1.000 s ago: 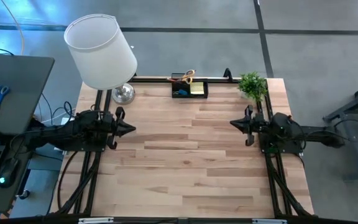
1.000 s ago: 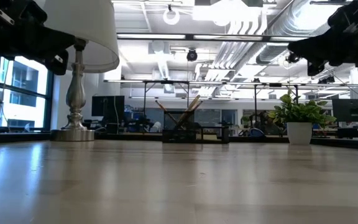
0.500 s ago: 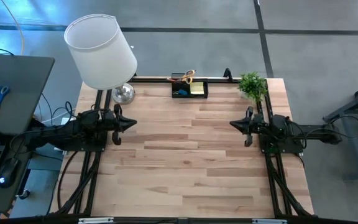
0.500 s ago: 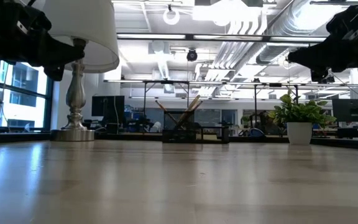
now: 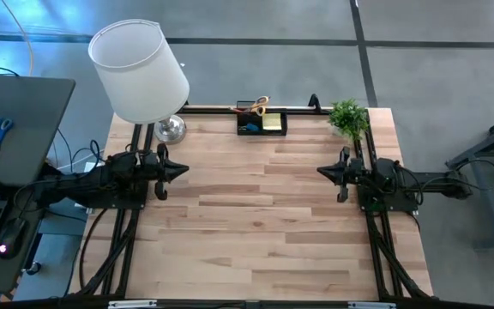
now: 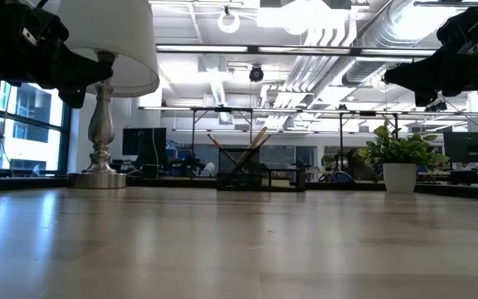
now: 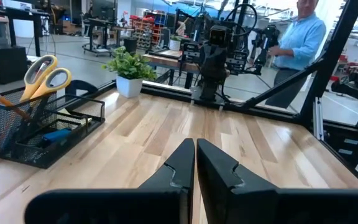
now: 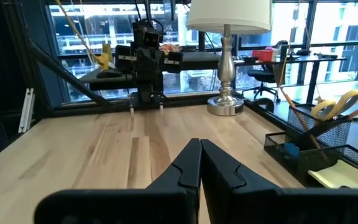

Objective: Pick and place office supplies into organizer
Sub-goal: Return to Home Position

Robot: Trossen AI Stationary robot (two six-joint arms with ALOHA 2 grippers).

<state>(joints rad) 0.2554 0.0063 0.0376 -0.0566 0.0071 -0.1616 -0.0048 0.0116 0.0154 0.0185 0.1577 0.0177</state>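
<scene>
Hovering pinched, left claw [image 5: 182,172] faces right claw [image 5: 320,171].

White-shaded lamp [image 5: 140,73] stands at the wooden table's [image 5: 256,223] far-left corner, green potted plant [image 5: 348,116] far-right; blue-handled scissors [image 5: 0,130] lie on the dark side desk [image 5: 24,103].

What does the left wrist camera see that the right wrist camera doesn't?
Only the left wrist view shows the green plant, the right arm across the table, and a person in a blue shirt behind it. Only the right wrist view shows the lamp and the left arm. Both show the wooden table, the black organizer with the orange-handled scissors standing in it, and that arm's own jaws shut together.
</scene>
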